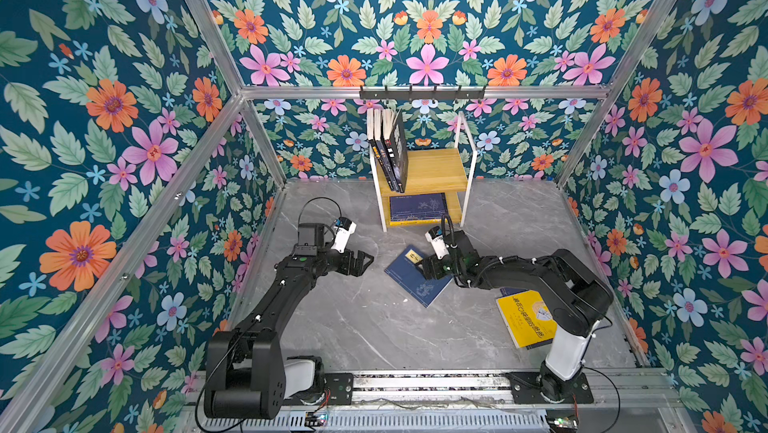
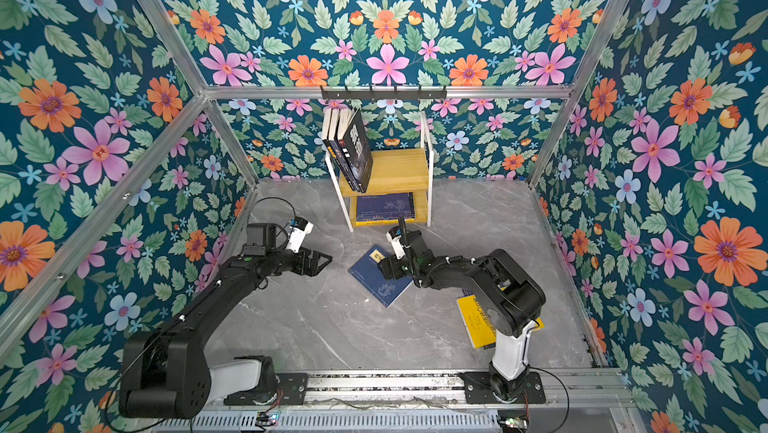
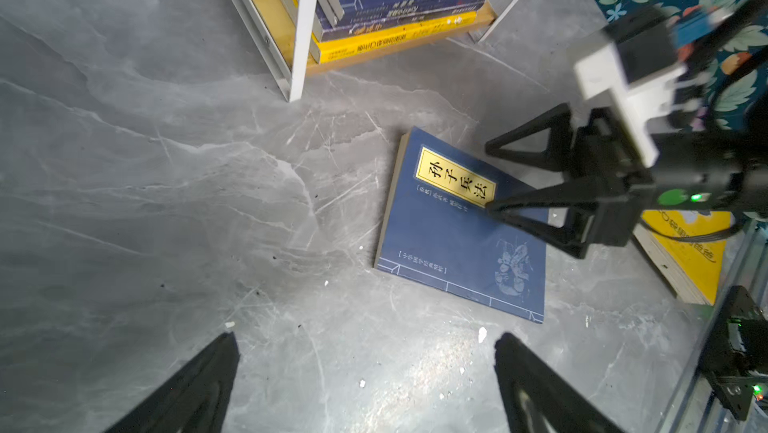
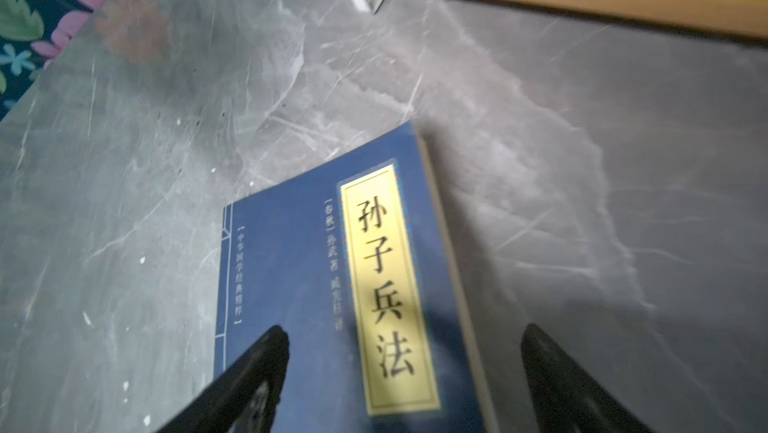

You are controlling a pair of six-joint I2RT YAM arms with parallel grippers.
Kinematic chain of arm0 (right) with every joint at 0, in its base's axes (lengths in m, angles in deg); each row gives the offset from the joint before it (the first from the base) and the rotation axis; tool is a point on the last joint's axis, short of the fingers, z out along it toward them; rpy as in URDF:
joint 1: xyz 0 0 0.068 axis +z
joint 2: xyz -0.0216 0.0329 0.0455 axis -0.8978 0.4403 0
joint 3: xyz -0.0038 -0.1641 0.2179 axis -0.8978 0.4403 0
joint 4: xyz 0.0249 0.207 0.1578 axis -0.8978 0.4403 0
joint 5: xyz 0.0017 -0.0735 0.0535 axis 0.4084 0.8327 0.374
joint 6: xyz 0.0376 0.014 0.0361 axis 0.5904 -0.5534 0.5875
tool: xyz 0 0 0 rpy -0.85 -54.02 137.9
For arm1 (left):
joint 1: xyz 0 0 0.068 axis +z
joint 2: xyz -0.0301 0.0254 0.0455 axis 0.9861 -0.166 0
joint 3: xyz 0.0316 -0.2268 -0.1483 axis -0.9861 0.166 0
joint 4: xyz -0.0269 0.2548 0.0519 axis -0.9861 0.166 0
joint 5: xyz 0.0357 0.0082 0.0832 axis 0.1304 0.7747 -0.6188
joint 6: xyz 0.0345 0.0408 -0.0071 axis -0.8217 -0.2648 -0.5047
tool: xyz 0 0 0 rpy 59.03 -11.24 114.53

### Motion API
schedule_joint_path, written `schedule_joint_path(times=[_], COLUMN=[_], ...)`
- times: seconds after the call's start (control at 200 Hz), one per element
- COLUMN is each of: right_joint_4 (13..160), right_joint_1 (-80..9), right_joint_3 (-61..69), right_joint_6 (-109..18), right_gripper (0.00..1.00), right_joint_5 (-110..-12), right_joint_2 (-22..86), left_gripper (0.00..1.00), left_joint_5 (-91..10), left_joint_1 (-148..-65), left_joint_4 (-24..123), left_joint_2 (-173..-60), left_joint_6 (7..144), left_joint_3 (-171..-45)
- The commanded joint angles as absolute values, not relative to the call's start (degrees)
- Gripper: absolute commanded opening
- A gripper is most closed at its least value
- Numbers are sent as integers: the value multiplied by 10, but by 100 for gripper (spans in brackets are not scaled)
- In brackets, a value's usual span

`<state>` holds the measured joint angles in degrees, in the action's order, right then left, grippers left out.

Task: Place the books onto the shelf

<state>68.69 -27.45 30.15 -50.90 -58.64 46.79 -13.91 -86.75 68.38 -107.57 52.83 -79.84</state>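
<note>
A navy book (image 1: 409, 281) (image 2: 374, 281) with a yellow title label lies flat on the grey floor in front of the shelf (image 1: 436, 169) (image 2: 399, 169). My right gripper (image 1: 426, 267) (image 4: 405, 335) hangs open low over its label end. One finger is over the cover (image 4: 316, 269), the other over bare floor beyond the book's long edge. My left gripper (image 1: 365, 262) (image 3: 368, 339) is open and empty, left of that book (image 3: 449, 244). Several books (image 1: 390, 148) stand upright on the top board. A stack topped by a navy book (image 1: 417, 206) lies on the lower board.
A yellow book (image 1: 525, 318) (image 3: 685, 256) lies on the floor at the right, partly under my right arm. A black hook rail (image 1: 422, 93) runs along the back wall above the shelf. Flowered walls close in the floor on three sides.
</note>
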Motion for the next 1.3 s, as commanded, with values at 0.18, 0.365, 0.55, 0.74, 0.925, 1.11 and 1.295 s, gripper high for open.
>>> schedule_joint_path(times=[0.18, 0.365, 0.55, 0.74, 0.925, 1.11, 1.295], right_joint_4=[844, 879, 913, 908, 868, 836, 808], right_joint_1=[-271, -251, -208, -171, -163, -163, -165], right_joint_3=[342, 418, 454, 477, 473, 424, 375], right_joint_6=[-355, -202, -133, -68, -35, -37, -39], right_gripper=[89, 88, 88, 86, 83, 82, 79], right_joint_5=[-470, -450, -428, -413, -425, -444, -458], right_joint_2=[338, 256, 200, 180, 224, 305, 374], left_gripper=[100, 100, 100, 100, 100, 100, 100], left_joint_5=[-142, -138, -134, -134, -122, -115, -116], left_joint_1=[-907, -908, -908, -908, -907, -907, -907], left_joint_4=[641, 613, 597, 600, 593, 607, 615], left_joint_2=[-1126, -1131, -1144, -1157, -1167, -1193, -1200], left_joint_6=[559, 582, 597, 597, 608, 604, 596], left_joint_3=[-794, -777, -772, -780, -779, -801, -806])
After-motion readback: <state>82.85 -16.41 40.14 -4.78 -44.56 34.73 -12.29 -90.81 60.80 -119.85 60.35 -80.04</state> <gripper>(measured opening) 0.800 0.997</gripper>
